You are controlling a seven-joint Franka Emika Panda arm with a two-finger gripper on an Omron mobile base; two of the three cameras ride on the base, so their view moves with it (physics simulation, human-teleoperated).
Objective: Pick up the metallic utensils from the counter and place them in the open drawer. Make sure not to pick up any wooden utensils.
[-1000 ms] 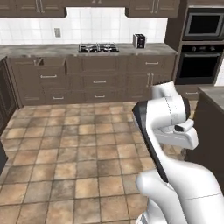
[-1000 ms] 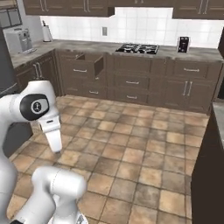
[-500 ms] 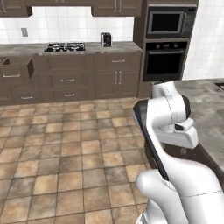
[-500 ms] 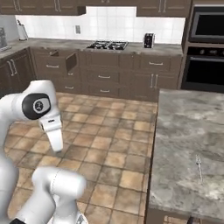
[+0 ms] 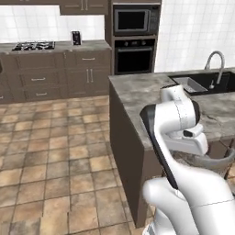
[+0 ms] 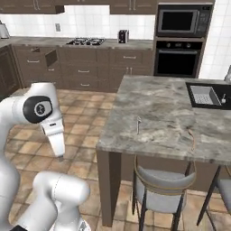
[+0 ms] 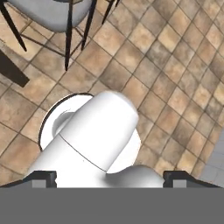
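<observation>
Approach phase, hand [image 7: 109, 179] spread wide and empty: lift above grey-brown marbled stone tabletop [image 6: 162, 106], then descend squarely across slim silver fork [image 6: 138, 126].

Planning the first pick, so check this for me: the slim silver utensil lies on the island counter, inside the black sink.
Not right. The slim silver utensil does lie on the counter, but on bare stone near the edge facing the tiled floor, well apart from the black sink, not inside it. The right base view shows this.

base turned right, counter [image 6: 167, 113] with sink [image 6: 208, 95] now close ahead, stove wall receded left
</observation>
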